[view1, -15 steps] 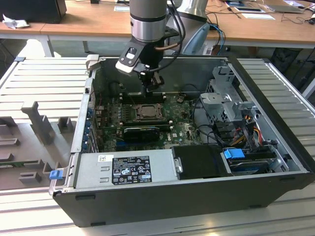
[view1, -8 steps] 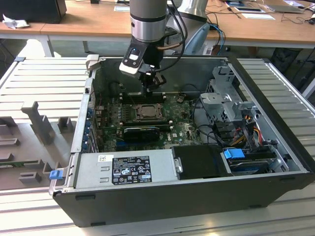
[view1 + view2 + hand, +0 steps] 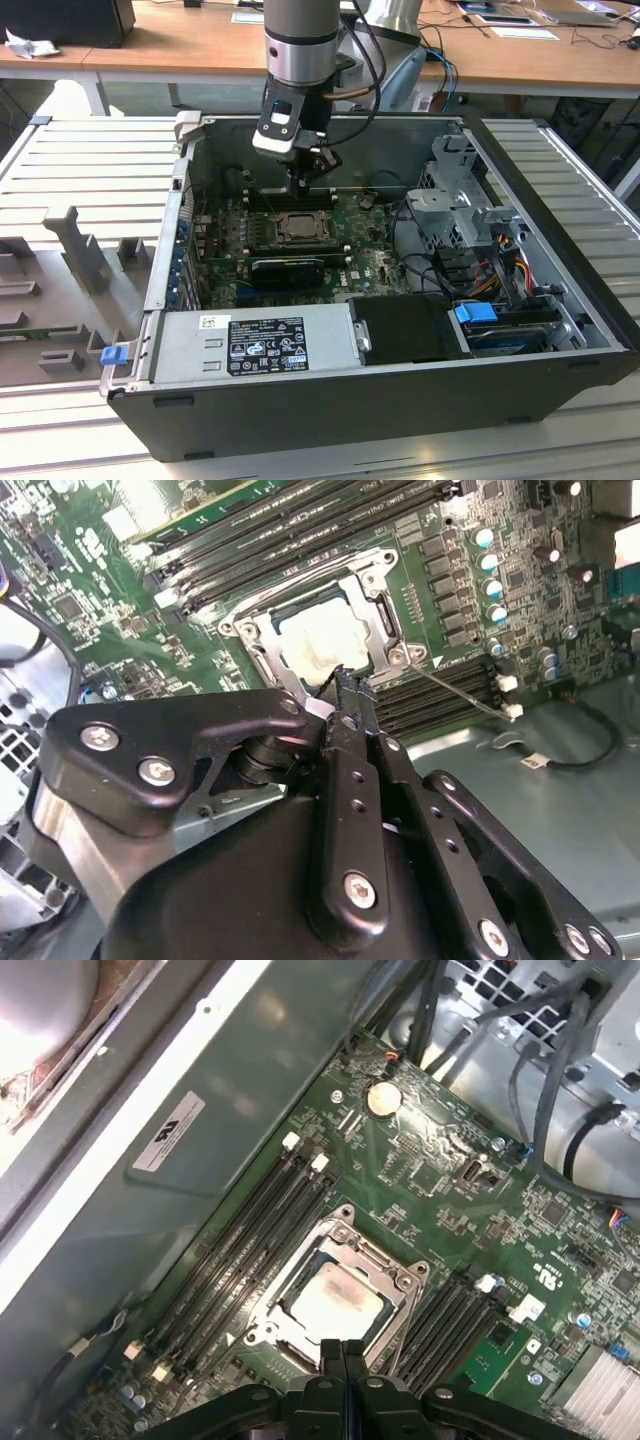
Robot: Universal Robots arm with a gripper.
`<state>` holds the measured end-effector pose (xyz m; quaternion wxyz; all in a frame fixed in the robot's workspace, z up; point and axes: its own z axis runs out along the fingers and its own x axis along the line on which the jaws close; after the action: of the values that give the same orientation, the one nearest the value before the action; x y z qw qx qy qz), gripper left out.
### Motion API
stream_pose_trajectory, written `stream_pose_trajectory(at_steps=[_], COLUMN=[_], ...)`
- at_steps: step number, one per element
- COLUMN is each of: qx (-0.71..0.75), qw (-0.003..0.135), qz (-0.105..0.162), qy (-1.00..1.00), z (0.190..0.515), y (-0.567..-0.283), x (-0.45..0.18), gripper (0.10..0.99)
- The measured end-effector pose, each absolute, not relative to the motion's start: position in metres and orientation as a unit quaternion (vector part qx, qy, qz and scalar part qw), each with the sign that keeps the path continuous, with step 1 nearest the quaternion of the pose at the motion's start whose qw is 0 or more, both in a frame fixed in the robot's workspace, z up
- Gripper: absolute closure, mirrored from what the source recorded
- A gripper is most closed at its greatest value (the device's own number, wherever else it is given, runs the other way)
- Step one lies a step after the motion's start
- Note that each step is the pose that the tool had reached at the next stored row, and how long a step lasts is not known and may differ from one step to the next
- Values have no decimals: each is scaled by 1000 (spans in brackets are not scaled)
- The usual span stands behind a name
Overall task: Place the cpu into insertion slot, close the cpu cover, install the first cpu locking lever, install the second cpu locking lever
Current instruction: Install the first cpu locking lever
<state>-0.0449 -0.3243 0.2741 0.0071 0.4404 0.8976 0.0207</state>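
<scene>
Two fingers [image 3: 330,1362] of the claw [image 3: 345,1352] are seen pressed together in both wrist views, with nothing visibly caught between them. The tips are held low over the green circuit board [image 3: 440,1185], right at the near edge of the insertion slot [image 3: 298,227].

Directly ahead of the tips, the cpu [image 3: 333,1302] is found seated in the slot. Its pale face shows through the cut-out of the cpu cover [image 3: 405,1278], which appears to be folded down flat around it. Just beside the tips, a thin locking lever [image 3: 462,693] runs out from a corner of the cover. Whether it is latched cannot be told. Long memory slots [image 3: 250,1225] are set on either side of the claw's line.

Several things could go wrong from this position:
- A thin, springy lever could be slipped off by a slightly off-line push, and the shut tips could then be driven into the board or the row of capacitors [image 3: 490,575] close by.
- If the cover is not fully down, a forced lever could bind and load the chip unevenly.
- Farther out, cables [image 3: 400,215] and the walls of the computer case [image 3: 350,400], which rests on the ribbed counter [image 3: 90,160], could be caught by the arm on a wide sideways move.
</scene>
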Motion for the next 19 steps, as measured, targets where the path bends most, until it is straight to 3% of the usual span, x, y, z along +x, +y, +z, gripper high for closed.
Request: stream_pose_trajectory(at_steps=[19], qx=[380], qw=[6], qz=[21], qy=[925], z=[274], y=[-324], x=[-45], gripper=[980])
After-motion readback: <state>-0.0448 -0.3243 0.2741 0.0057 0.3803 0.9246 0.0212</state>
